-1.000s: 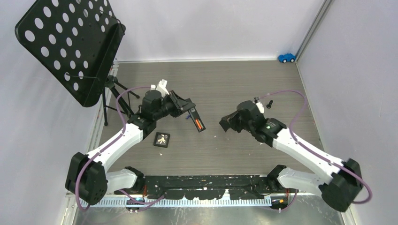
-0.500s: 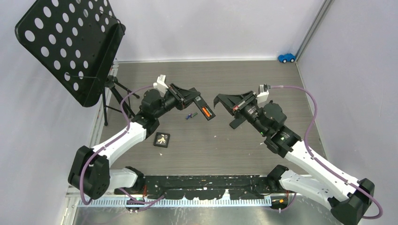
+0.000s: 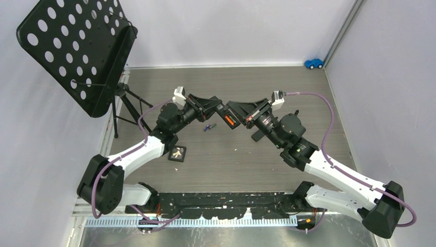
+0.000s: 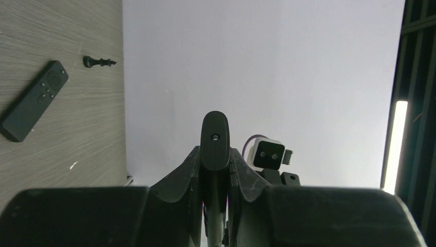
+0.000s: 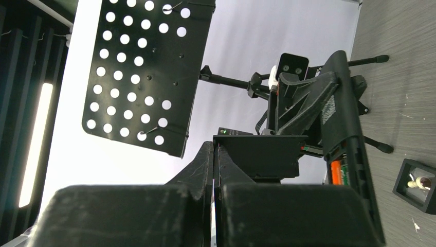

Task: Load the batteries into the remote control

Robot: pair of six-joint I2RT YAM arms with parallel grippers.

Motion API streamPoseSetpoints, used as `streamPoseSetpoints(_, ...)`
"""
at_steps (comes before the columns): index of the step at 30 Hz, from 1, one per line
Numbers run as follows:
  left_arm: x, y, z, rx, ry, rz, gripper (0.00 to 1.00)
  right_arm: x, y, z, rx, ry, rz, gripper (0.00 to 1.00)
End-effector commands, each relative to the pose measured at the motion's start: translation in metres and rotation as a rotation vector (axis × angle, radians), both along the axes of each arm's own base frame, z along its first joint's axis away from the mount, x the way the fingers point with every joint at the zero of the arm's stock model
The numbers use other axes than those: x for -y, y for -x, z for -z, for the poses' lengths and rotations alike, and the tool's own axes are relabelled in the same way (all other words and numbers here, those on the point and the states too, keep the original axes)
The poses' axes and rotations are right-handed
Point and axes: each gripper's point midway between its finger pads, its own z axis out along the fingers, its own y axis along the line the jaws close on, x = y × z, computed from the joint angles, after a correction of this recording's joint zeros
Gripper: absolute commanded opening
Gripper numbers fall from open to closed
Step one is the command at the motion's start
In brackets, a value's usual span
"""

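My left gripper (image 3: 220, 111) is shut on a black remote (image 3: 229, 120) and holds it in the air. The remote's back compartment is open, with an orange battery (image 3: 230, 122) and a dark green one (image 5: 344, 174) in it. In the left wrist view the remote (image 4: 215, 139) stands between my fingers. My right gripper (image 3: 235, 108) is shut on a small black cover plate (image 5: 257, 157), close beside the held remote (image 5: 349, 149). A blue battery (image 3: 208, 127) lies on the table below them.
A second black remote (image 4: 33, 100) and a black chess piece (image 4: 99, 62) lie on the table under the right arm. A small black box (image 3: 177, 153) sits front left. A perforated music stand (image 3: 77, 49) stands back left and a blue toy car (image 3: 313, 63) back right.
The right arm rose from the table and swung left until its gripper met the held remote. The left gripper lifted the remote and shifted it right.
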Motion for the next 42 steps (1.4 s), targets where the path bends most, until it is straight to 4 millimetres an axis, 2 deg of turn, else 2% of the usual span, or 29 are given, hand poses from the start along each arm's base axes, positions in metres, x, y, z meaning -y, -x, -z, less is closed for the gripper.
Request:
streamPoseSetpoints(1,-0.003,0.002,-0.031,0.064,0.103,-0.013,0.0,0.012,-0.001,-0.016,0.022,-0.049,0.06,0.0)
streamPoseSetpoints(24,0.0,0.007,-0.037,0.062,0.148,0.01,0.0,0.013,-0.01,0.0,-0.017,-0.07,0.096,0.0)
streamPoseSetpoints(34,0.003,0.009,-0.041,0.06,0.182,0.032,0.0,0.009,-0.015,0.014,-0.077,-0.111,0.093,0.0)
streamPoseSetpoints(42,0.004,0.009,-0.04,0.056,0.187,0.035,0.0,0.017,-0.017,0.018,-0.084,-0.113,0.128,0.0)
